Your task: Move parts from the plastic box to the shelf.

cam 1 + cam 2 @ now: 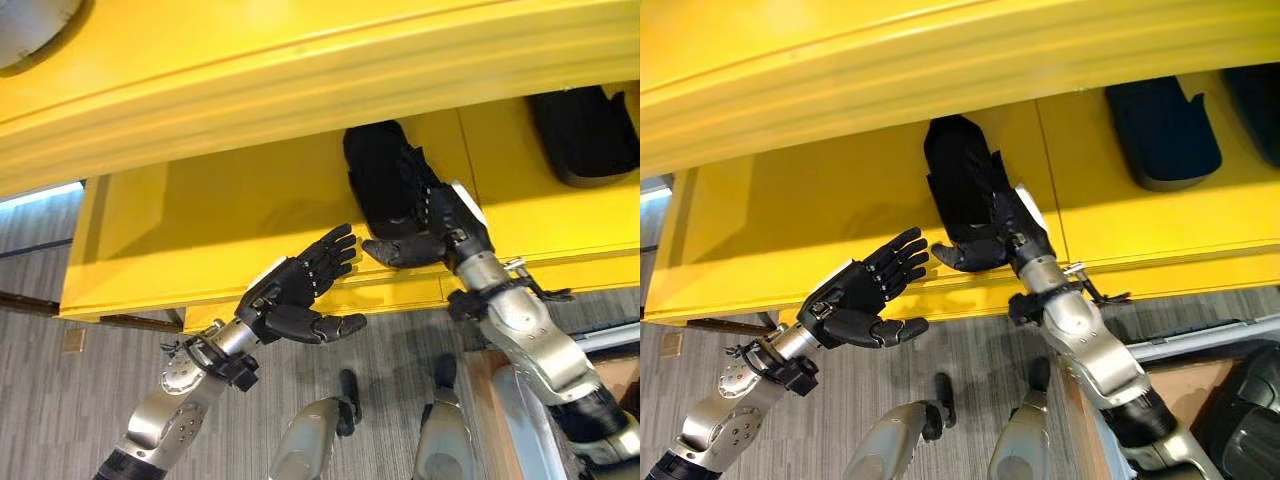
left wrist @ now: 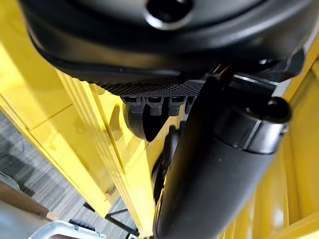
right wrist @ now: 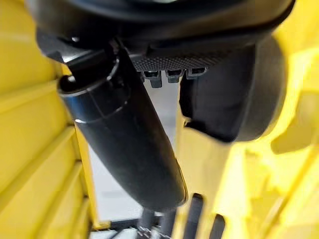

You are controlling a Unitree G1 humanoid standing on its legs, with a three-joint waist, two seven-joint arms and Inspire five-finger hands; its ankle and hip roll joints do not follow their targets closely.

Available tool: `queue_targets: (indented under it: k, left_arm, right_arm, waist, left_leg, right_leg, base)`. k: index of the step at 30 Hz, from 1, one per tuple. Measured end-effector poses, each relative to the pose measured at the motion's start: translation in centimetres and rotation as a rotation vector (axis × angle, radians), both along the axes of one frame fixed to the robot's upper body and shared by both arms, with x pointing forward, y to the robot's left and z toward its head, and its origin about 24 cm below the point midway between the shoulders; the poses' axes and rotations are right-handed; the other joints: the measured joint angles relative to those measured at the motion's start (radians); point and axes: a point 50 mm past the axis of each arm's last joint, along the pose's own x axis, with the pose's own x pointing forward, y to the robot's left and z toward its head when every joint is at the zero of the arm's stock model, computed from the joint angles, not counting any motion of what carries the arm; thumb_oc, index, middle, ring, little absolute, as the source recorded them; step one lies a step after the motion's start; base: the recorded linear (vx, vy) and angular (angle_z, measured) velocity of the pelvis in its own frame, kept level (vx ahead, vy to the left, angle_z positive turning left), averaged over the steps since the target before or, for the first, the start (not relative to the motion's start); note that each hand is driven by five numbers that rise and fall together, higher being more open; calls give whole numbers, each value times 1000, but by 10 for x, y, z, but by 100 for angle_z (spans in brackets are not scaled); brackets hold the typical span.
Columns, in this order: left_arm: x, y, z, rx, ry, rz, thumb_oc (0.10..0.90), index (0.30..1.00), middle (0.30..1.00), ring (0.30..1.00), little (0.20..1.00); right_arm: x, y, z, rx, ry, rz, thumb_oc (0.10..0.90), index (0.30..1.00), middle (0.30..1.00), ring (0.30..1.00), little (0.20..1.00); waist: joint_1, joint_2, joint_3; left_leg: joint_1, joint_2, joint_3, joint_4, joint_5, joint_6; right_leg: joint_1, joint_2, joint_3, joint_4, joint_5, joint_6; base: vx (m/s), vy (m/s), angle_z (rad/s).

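The right hand (image 1: 440, 225) was at the front of the yellow shelf (image 1: 200, 215), on the near end of a black part (image 1: 378, 175) that lay on the shelf board. Its thumb stuck out sideways along the front edge, and its fingers were under or behind the part, lying straight and not curled round it. The left hand (image 1: 295, 290) hovered just beside the front lip of the shelf, held wide with straight fingers and the thumb spread out, and it held nothing.

The step in hand seemed to be the placing of this part on the shelf. To do it well, I think the right hand should let the part rest fully on the board before letting go, with its whole length past the front edge, because the near end was still close to the lip and could tip out. The hand should then draw straight back along the part and not sideways, so that it does not drag it. The left hand, as I judged, could steady the near end if the part began to slide.

The long axis of the part ran from the front edge toward the back of the shelf, a little slanted. Its rounded end pointed to the front. A second dark part (image 1: 585, 130) lay in the next compartment, well apart.
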Motion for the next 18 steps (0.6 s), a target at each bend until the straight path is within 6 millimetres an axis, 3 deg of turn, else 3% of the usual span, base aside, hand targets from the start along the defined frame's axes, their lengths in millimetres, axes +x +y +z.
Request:
queue_targets:
  k: [6, 8, 12, 18]
  left_arm:
    - [-1, 4, 5, 17, -29, 18, 900, 1000, 1000, 1000, 1000]
    - [-2, 5, 5, 22, -31, 22, 900, 1000, 1000, 1000, 1000]
    - [-5, 5, 4, 23, -23, 21, 900, 1000, 1000, 1000, 1000]
    - [-5, 4, 6, 22, -34, 13, 900, 1000, 1000, 1000, 1000]
  right_arm:
    - [-18, -34, 15, -362, -135, -84, 900, 1000, 1000, 1000, 1000]
    - [-20, -39, 19, -407, -164, -98, 900, 1000, 1000, 1000, 1000]
    - [-23, -40, 33, -525, -289, -97, 900, 1000, 1000, 1000, 1000]
    - [-20, -23, 53, -583, -457, -78, 900, 1000, 1000, 1000, 1000]
  waist:
    - [-28, -8, 1]
    - [-37, -12, 2]
    - [-50, -16, 3]
    - [-49, -15, 3]
  left_leg:
    - [6, 23, 3, 2, -7, -14]
    - [7, 27, 5, 3, -10, -15]
    - [4, 33, 5, 1, -13, -15]
    - [-5, 34, 4, 1, -7, -19]
  right_leg:
    - [-1, 24, 12, 0, -7, 2]
    - [-1, 27, 13, 0, -12, -4]
    - [-2, 35, 12, -11, -13, 0]
    - [-7, 36, 11, -16, -6, -7]
  base:
    - [-14, -54, -9]
    - [-25, -52, -5]
    - [-43, -41, -3]
    - [-6, -4, 0]
